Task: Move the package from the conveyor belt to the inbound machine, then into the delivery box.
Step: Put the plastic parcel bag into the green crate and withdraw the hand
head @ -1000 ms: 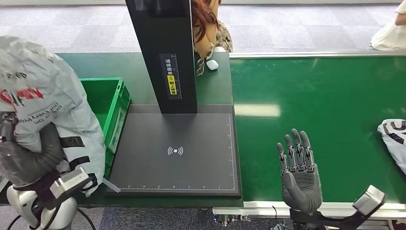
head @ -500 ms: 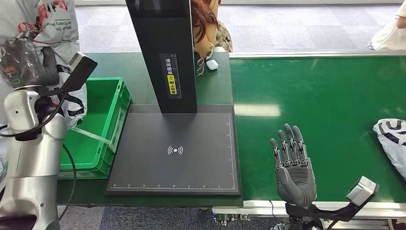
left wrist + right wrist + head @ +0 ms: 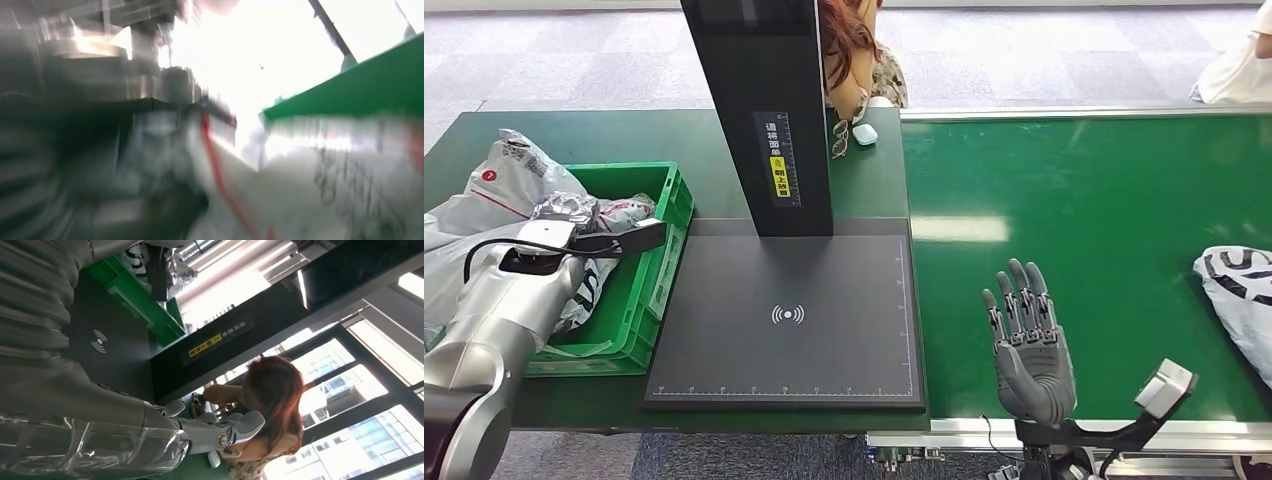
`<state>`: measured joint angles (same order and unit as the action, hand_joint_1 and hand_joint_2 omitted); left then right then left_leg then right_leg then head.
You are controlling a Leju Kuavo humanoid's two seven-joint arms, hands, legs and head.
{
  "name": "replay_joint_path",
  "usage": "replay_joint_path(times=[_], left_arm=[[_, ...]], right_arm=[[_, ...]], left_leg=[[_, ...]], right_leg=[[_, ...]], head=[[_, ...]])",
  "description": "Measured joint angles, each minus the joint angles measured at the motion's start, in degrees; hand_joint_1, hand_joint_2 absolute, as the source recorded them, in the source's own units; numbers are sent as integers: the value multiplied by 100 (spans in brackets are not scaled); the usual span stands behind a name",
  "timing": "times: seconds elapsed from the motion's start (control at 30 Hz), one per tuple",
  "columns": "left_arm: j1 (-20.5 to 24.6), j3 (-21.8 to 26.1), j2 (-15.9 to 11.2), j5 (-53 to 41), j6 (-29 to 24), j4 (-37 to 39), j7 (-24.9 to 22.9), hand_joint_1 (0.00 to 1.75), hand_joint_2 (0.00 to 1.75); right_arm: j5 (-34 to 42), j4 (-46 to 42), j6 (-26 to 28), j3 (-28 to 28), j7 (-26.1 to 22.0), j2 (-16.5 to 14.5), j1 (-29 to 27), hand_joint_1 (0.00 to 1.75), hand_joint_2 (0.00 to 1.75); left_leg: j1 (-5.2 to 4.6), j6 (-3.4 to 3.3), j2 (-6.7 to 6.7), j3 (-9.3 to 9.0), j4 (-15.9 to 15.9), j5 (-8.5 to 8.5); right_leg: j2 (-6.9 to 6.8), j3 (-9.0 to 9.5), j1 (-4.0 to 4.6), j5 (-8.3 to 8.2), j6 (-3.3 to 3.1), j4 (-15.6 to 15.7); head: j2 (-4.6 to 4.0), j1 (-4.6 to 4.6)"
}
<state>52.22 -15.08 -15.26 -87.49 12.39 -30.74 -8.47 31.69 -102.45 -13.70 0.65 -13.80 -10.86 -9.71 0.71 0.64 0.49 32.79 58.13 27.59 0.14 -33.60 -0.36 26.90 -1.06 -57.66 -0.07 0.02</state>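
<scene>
The grey-white package (image 3: 509, 180) with red and black print lies over the far left side of the green delivery box (image 3: 669, 215), and part of it hangs outside the box's left wall. My left hand (image 3: 584, 212) is down in the box and still grips the package. The left wrist view is blurred and shows the package (image 3: 325, 190) close up. My right hand (image 3: 1027, 345) stands open with its fingers spread and pointing up, over the near edge of the green conveyor belt (image 3: 1104, 200). It holds nothing. The inbound machine's black plate (image 3: 789, 340) lies bare between box and belt.
A second printed package (image 3: 1239, 295) lies on the belt at the right edge. The machine's black column (image 3: 764, 120) rises behind the plate. A person (image 3: 854, 50) sits behind it, near glasses and a white mouse (image 3: 865, 134). Another person (image 3: 1239, 60) is at the far right.
My left arm has swung the package up from the near left, over the box and down into it. My right hand has drifted slightly left and away from me.
</scene>
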Motion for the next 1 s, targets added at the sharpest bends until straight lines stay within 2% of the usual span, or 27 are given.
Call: replay_joint_path(times=[0.07,0.2,0.3,0.4,0.47,0.57,0.7,0.87,1.0], left_arm=[[10,-129,-58,0,84,122,128,168,175],[23,-296,-118,34,97,233,214,0,175],[4,-322,-114,239,-232,239,160,0,175],[-109,-272,-64,754,-1053,134,184,0,175],[-299,-185,-24,1268,-1636,-210,242,0,175],[-718,-9,-9,2179,-2260,-1172,350,0,175],[-1492,254,-8,2987,-2788,-2778,519,0,175],[-2574,528,164,3132,-3526,-4660,777,0,175],[-3524,740,473,3333,-4646,-6018,1339,0,175]], right_arm=[[21,51,17,-1,-11,0,34,0,175],[51,145,73,-2,-18,0,73,0,175],[55,180,132,-2,-27,0,67,0,175],[52,146,197,-9,-25,0,-5,0,175],[48,66,211,-25,-16,0,-93,0,175],[46,-43,244,-44,-6,-2,-199,0,175],[47,-144,277,-63,-13,-23,-309,0,175],[-40,-273,270,-121,-19,-85,-428,0,175],[-157,-368,303,-142,-20,-111,-533,0,175]], left_leg=[[-2,1,-3,-5,-4,2],[-6,5,2,-32,-8,6],[-4,7,1,-43,-7,2],[-1,8,-9,-40,-4,-7],[-1,8,-18,-33,-4,-10],[-1,8,-11,-26,-5,-7],[-6,6,-6,-19,-5,2],[-7,6,-6,-11,-5,9],[-8,0,3,-11,-5,20]], right_leg=[[-4,7,-1,1,-1,0],[-1,28,-2,1,-1,0],[-2,33,-2,0,-3,0],[-9,30,-1,-2,-4,-2],[-17,29,-1,-2,-5,-5],[-10,24,-1,-2,-5,-7],[-5,14,-3,3,-2,-3],[-5,7,-3,9,0,0],[1,7,-4,13,4,2]], head=[[0,-1],[0,-2],[0,-2],[0,-2],[0,-2],[0,-1],[0,-1],[0,-1],[0,1]])
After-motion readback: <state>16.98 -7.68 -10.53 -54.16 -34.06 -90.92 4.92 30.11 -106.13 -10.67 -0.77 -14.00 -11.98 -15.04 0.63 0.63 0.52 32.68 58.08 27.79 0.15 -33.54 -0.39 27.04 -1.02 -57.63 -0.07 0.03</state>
